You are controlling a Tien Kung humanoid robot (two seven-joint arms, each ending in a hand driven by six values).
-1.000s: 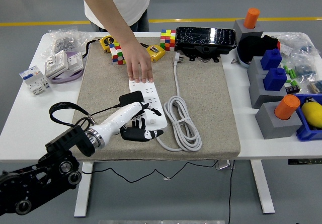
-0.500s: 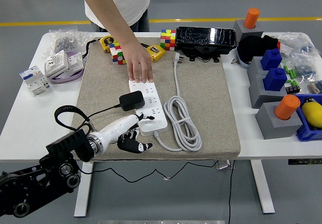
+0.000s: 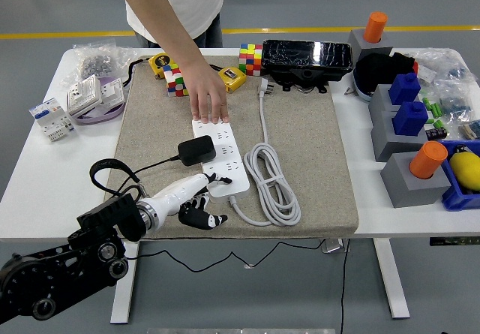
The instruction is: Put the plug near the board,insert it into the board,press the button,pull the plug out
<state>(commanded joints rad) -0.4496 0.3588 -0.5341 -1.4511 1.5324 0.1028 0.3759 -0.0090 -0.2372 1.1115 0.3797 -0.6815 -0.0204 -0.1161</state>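
Plug (image 3: 196,151): black adapter block, seated on the board's left side, its thin black cord running off left toward your arm.
Board (image 3: 220,157): white power strip lying lengthwise on the mat (image 3: 300,146), its grey cable (image 3: 271,188) coiled just right of it.
Your left hand (image 3: 193,202): at the board's near left corner, below the plug and apart from it; index finger extended over the board's near end, the others curled, gripping nothing, their tips close to the board's edge.
Person's hand (image 3: 208,100): pressed flat on the board's far end.
Beyond: cubes (image 3: 250,58) at the mat's far edge; blue and orange blocks (image 3: 410,116) at your right.
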